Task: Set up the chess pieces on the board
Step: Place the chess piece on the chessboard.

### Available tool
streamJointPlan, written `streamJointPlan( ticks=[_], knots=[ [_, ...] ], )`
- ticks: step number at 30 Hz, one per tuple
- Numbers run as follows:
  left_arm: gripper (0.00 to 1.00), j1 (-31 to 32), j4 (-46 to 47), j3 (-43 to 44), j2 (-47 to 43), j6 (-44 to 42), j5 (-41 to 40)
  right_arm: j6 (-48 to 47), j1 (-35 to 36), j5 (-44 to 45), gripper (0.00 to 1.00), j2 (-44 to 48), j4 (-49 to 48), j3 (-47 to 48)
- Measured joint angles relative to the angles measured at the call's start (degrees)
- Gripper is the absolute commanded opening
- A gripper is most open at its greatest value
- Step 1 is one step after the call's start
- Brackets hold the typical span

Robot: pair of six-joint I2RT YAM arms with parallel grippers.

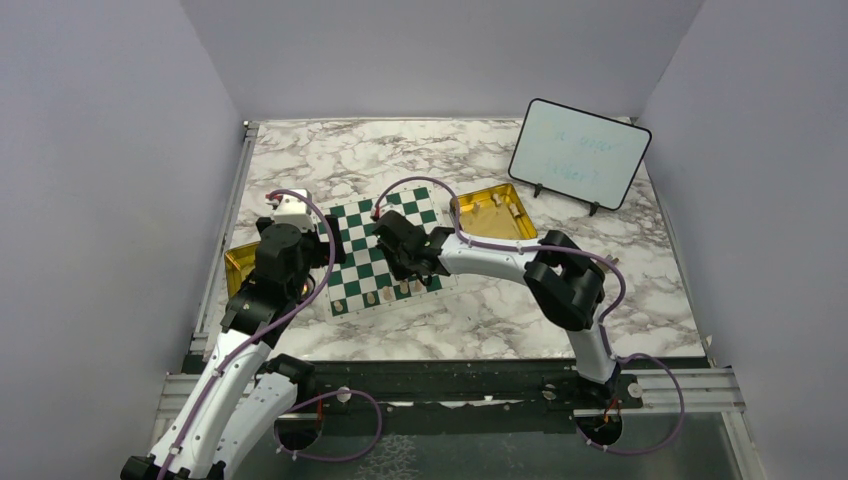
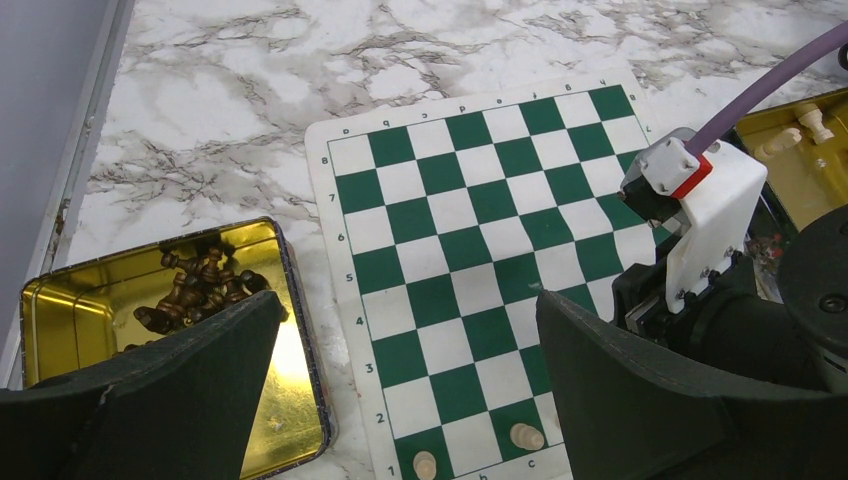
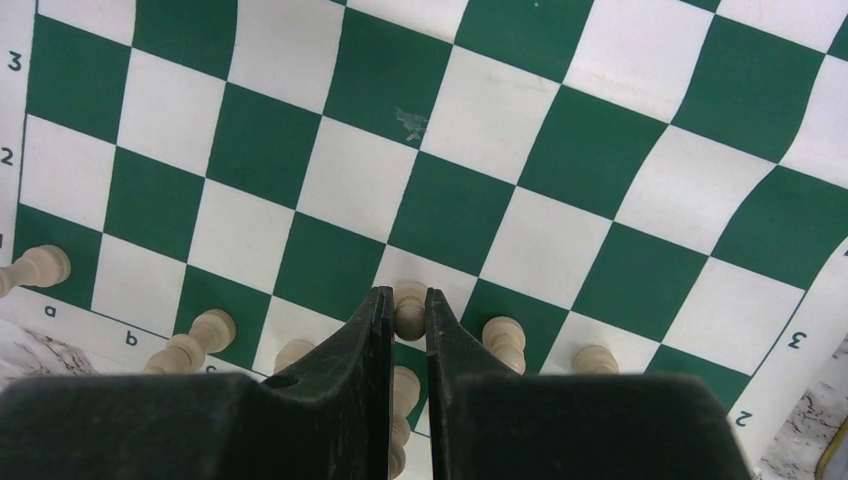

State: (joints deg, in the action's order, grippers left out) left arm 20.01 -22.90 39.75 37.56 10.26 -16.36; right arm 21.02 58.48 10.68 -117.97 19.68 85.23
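The green-and-white board (image 1: 362,232) lies mid-table. Several cream chess pieces (image 1: 386,293) stand along its near row, such as one (image 3: 205,330) left of my fingers and one (image 3: 505,335) to their right. My right gripper (image 3: 408,296) hangs low over that row, shut on a cream piece (image 3: 409,312) whose top shows between the fingertips. Whether its base touches the board is hidden. Another cream piece (image 3: 402,392) shows lower in the gap. My left gripper (image 2: 410,310) is wide open with nothing in it, high above the board's left edge, well away from any cream piece.
A gold tin (image 2: 300,330) left of the board holds a heap of dark pieces (image 2: 195,285). A second gold tin (image 1: 490,215) at the board's far right holds a few cream pieces (image 2: 815,120). A framed whiteboard (image 1: 578,153) stands at the back right.
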Motion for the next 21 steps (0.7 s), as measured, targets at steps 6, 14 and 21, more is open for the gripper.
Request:
streamJointPlan(
  ticks=[6, 14, 21],
  knots=[
    [0.99, 0.0, 0.0, 0.0, 0.0, 0.0, 0.0, 0.0, 0.2, 0.3, 0.16, -0.4, 0.3, 0.2],
    [0.99, 0.0, 0.0, 0.0, 0.0, 0.0, 0.0, 0.1, 0.6, 0.4, 0.19, -1.0, 1.1, 1.0],
    [0.99, 0.0, 0.0, 0.0, 0.0, 0.0, 0.0, 0.2, 0.7, 0.5, 0.23, -1.3, 2.3, 1.9]
  ],
)
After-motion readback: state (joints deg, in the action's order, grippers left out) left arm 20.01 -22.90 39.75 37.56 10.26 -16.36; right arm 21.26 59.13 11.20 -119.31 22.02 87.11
